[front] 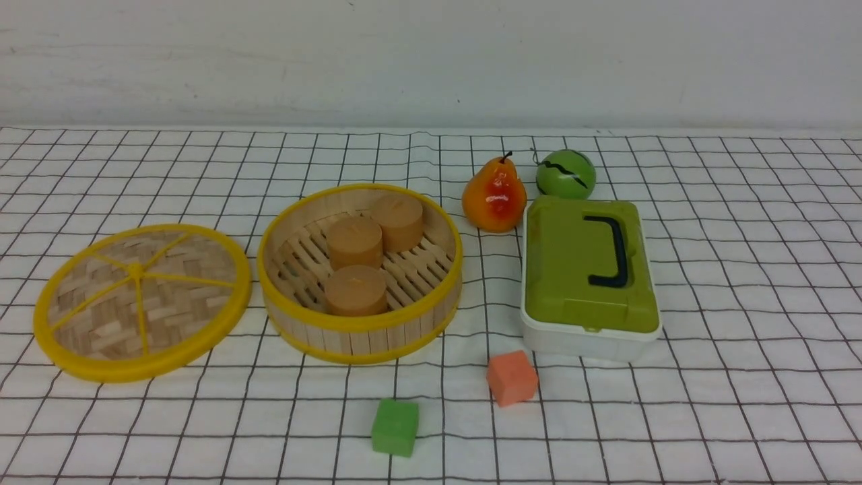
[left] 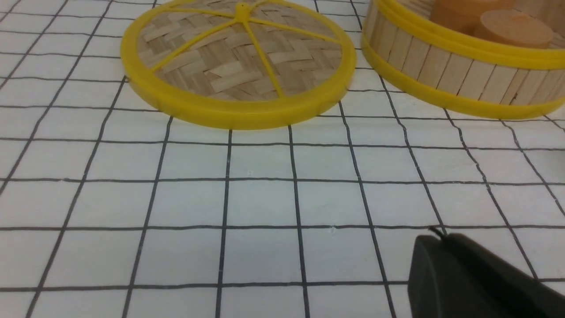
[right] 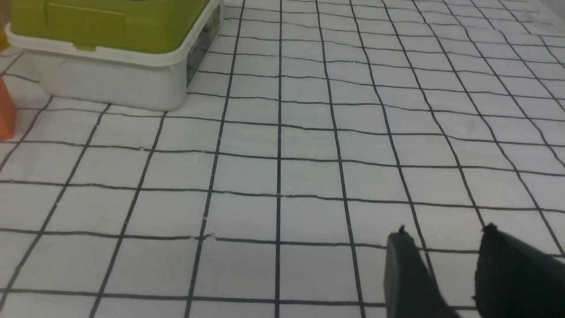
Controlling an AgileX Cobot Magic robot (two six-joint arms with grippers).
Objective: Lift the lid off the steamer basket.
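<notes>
The lid (front: 141,303), a flat woven-bamboo disc with a yellow rim and spokes, lies on the checked cloth to the left of the steamer basket (front: 360,273). The basket stands open with three tan cylinders (front: 355,289) inside. Both also show in the left wrist view: the lid (left: 240,62) and the basket's wall (left: 459,66). My left gripper (left: 441,238) is shut and empty, over bare cloth, well short of the lid. My right gripper (right: 446,236) is open and empty, over bare cloth. Neither gripper shows in the front view.
A white box with a green lid and black handle (front: 589,276) stands right of the basket, also in the right wrist view (right: 110,48). A pear (front: 493,195) and a green ball (front: 566,174) sit behind it. An orange cube (front: 512,377) and a green cube (front: 395,426) lie in front.
</notes>
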